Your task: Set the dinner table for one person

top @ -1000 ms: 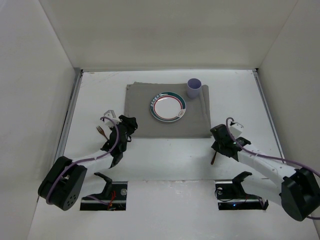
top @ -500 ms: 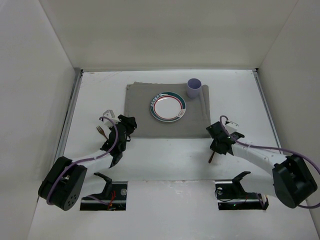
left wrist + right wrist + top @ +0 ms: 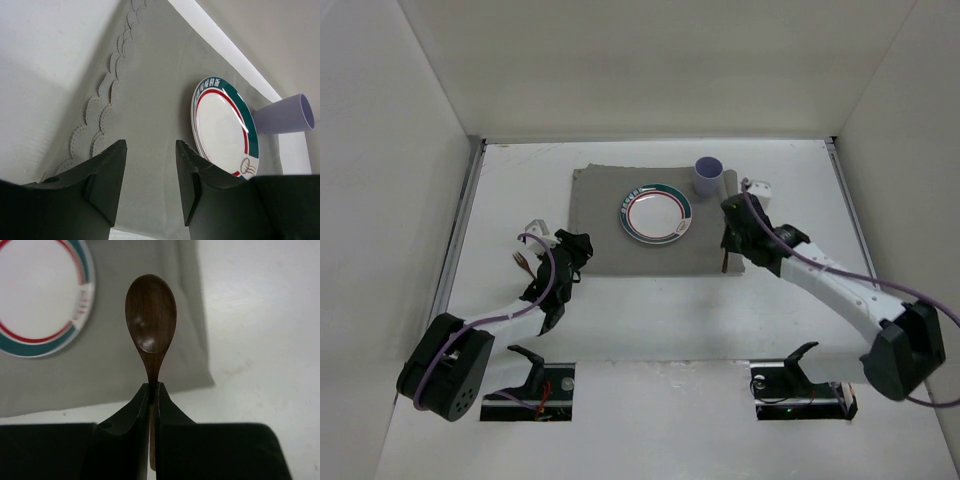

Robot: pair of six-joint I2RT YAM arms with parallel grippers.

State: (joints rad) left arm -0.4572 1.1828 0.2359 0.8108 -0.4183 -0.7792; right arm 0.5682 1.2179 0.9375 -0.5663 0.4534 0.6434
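On the white dinner table [image 3: 790, 160] lies a grey mat [image 3: 610, 245] with a plate [image 3: 655, 213] rimmed in teal and red and a lilac cup [image 3: 708, 177]. My right gripper [image 3: 726, 240] is shut on a dark wooden spoon [image 3: 723, 262] above the mat's right front part, right of the plate. In the right wrist view the jaws [image 3: 152, 387] pinch the spoon's [image 3: 151, 315] neck, bowl forward, over the mat [image 3: 110, 370]. My left gripper [image 3: 580, 245] is open and empty at the mat's left front corner. Its fingers [image 3: 107, 170] face the plate [image 3: 222, 130] and cup [image 3: 285, 115].
A small brown fork [image 3: 522, 262] lies on the table left of my left arm. White panels wall the table at the back and sides, with metal rails [image 3: 460, 230] along the side edges.
My right gripper has carried the spoon from the table's front right up and left to the mat's right edge beside the plate. The left arm has not moved.
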